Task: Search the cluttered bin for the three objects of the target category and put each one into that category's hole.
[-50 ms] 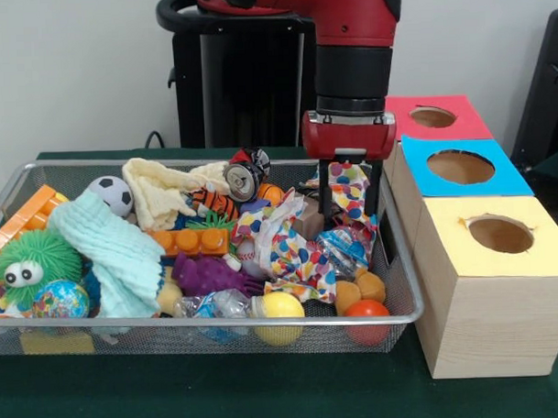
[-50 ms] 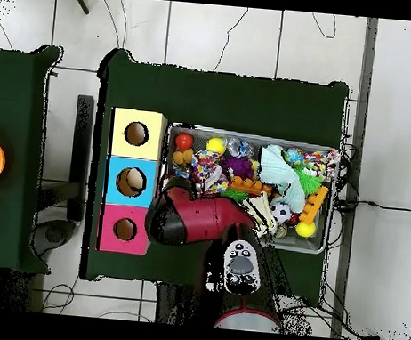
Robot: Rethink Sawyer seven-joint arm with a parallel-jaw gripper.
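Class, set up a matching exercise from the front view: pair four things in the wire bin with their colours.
Things:
1. soccer ball
2. fuzzy googly-eyed ball
3. spiky rubber toy
4. folded cloth

Colours:
A. purple
B. pale mint
C. black and white
D. green

Pairs: 1-C, 2-D, 3-A, 4-B

Front close, overhead high; shared bin (image 1: 405, 287) (image 2: 325, 225).
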